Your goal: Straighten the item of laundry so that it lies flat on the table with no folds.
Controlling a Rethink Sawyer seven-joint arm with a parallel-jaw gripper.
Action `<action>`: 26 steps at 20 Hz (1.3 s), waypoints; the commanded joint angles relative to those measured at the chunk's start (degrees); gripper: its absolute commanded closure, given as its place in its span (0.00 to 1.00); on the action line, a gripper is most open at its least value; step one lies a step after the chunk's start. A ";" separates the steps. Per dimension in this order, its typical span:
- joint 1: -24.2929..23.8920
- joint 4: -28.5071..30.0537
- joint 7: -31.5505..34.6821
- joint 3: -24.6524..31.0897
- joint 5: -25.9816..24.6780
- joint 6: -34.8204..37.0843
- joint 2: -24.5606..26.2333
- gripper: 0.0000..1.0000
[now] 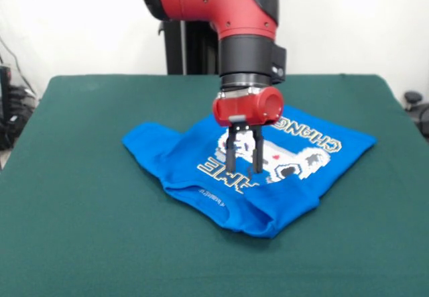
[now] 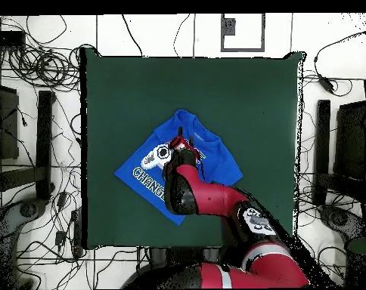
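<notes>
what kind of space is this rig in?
Probably a robotics lab. The arm's gripper works over a blue T-shirt on a green cloth table, with loose cables strewn across the tiled floor around it.

The T-shirt is soft matt cloth w/ a flat white print. The table has a matt, felt-like cover. The arm looks like smooth glossy plastic, red & black.

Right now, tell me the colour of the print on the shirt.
White, with a small red spot, on the bright blue shirt; the front view shows it best.
</notes>
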 commanded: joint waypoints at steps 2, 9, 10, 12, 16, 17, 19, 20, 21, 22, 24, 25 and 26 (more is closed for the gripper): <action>2.56 2.04 8.72 3.40 1.31 -1.60 3.10 0.00; 1.62 1.04 8.34 3.60 -0.21 -2.36 4.36 0.00; 1.60 0.69 8.13 3.56 -0.34 -2.43 4.72 0.00; 1.42 -0.14 7.82 3.45 -0.74 -3.09 5.91 0.00; 1.73 -0.96 7.62 3.05 -0.75 -4.95 7.63 0.00; 1.94 -1.06 7.54 2.97 -0.48 -5.00 7.77 0.00; 2.42 -1.49 7.34 2.73 0.13 -5.36 8.27 0.00; 2.69 -1.76 7.24 2.55 0.56 -5.64 8.65 0.00; 2.87 -2.09 7.01 2.42 0.72 -5.84 9.06 0.00; 2.66 -2.44 6.91 2.48 0.45 -6.21 9.59 0.00; 2.23 -3.16 6.70 2.60 -0.09 -6.94 10.66 0.00; 2.23 -3.28 6.60 2.52 -0.09 -7.22 10.92 0.00; 2.02 -3.37 6.60 2.68 -0.31 -7.30 11.06 0.00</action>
